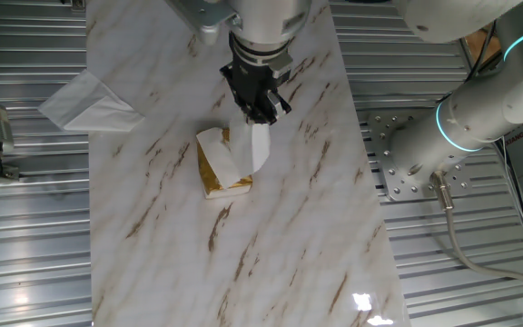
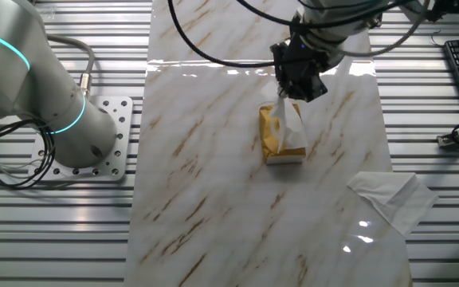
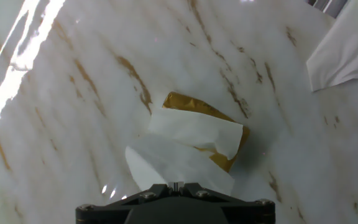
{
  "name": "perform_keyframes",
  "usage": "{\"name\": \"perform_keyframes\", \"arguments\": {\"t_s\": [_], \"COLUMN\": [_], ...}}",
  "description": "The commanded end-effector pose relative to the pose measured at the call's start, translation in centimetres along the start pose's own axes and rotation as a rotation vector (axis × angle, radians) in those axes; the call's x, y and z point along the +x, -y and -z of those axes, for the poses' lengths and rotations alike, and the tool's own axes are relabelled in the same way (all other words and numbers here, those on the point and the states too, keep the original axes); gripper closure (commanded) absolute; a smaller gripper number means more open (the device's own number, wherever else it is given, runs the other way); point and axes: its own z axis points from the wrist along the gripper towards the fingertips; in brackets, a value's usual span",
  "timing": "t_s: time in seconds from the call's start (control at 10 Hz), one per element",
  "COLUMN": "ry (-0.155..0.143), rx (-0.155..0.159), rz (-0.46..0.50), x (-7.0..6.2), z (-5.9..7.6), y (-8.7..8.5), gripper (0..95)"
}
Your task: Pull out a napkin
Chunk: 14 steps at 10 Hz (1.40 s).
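A yellow-gold packet [image 1: 214,171] lies on the marble table top [image 1: 271,263]. My gripper [image 1: 260,113] hangs just above it, shut on a white napkin [image 1: 260,145] that stretches down from the fingertips to the packet's opening. In the other fixed view the gripper [image 2: 300,89] holds the napkin [image 2: 292,121] above the packet [image 2: 274,135]. In the hand view the napkin [image 3: 173,163] rises from the packet [image 3: 194,106] into the closed jaws at the bottom edge; a second white tissue [image 3: 197,132] lies across the packet's top.
A larger white paper with a pointed fold [image 1: 84,103] lies at the table's edge, also seen in the other fixed view [image 2: 393,195] and the hand view [image 3: 347,46]. Ribbed metal surrounds the table. The arm's base [image 2: 86,143] stands beside it.
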Motion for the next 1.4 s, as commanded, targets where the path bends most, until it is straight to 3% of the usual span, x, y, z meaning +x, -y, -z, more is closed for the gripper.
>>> {"name": "perform_keyframes", "arguments": {"t_s": [0.1,0.5,0.9,1.4], "ry": [0.003,0.001,0.019,0.025], "rx": [-0.015,0.043,-0.006,-0.002], "rz": [0.000,0.017,-0.047,-0.056], "x": [0.2,0.5,0.8,1.5], "z": [0.1,0.3,0.5,0.5], "y": [0.0,0.1,0.1,0.1], "gripper": [95.0,95.0,95.0,95.0]}}
